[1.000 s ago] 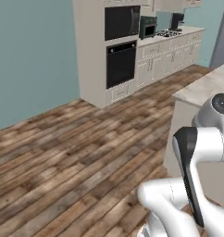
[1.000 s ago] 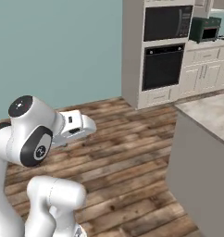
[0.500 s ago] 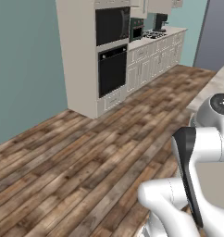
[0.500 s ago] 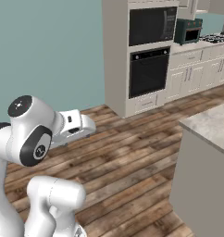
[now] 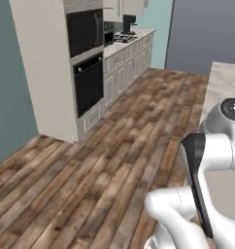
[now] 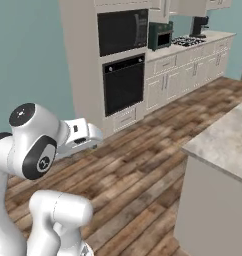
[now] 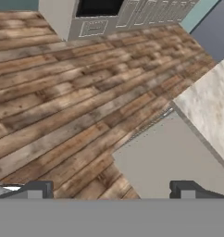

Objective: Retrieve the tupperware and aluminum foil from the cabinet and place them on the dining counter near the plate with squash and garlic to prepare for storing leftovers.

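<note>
My gripper (image 7: 111, 190) hangs open over the wooden floor, its two dark fingertips (image 7: 40, 189) far apart with nothing between them. The dining counter (image 7: 211, 104) has a pale marbled top; its corner lies to the right of the gripper, and it also stands at the right in both base views (image 5: 222, 80) (image 6: 225, 142). Cream wall cabinets (image 6: 185, 6) hang above the far wall counter; I cannot tell which one is the cabinet of the task. The tupperware, the aluminum foil and the plate with squash and garlic are out of view.
A tall cream oven tower (image 5: 88, 80) (image 6: 123, 80) with a black microwave and oven stands ahead on the left. Beyond it runs a wall counter with cream drawers (image 6: 193, 62), a green toaster oven (image 6: 160, 36) and a coffee machine (image 5: 129, 22). A grey panel (image 5: 207, 34) stands at the back.
The whole picture has slid left in both base views, so the base has moved. The oven tower is now closer and further left. The arm keeps its pose and the gripper stays open.
</note>
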